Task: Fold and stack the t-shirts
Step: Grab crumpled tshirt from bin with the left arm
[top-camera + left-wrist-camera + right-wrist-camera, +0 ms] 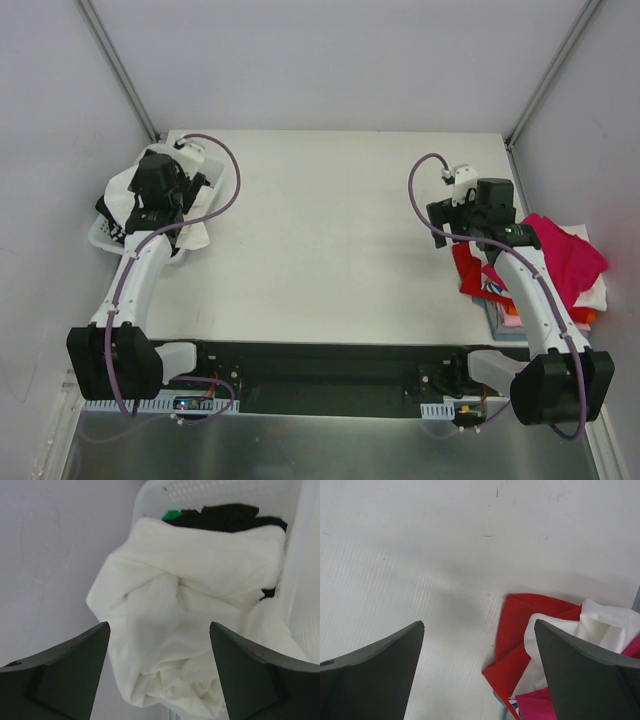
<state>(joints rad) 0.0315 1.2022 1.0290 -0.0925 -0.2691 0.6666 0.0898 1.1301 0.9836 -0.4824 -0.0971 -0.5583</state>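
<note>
A crumpled white t-shirt (185, 595) spills over the rim of the white plastic basket (200, 487) at the table's far left. My left gripper (159, 625) hangs just above it, open, one finger to each side of the cloth. From the top view that gripper (150, 205) sits over the basket (100, 235). At the right edge lies a pile of t-shirts: a magenta one (560, 250) on top, a red one (520, 630) beneath, with white cloth (600, 625) between. My right gripper (479, 622) is open over bare table just left of the pile, holding nothing.
Black cloth (225, 515) and a scrap of green (172, 515) lie deeper in the basket. Grey walls close in the table (320, 240) on three sides. The pile overhangs the table's right edge near the frame post.
</note>
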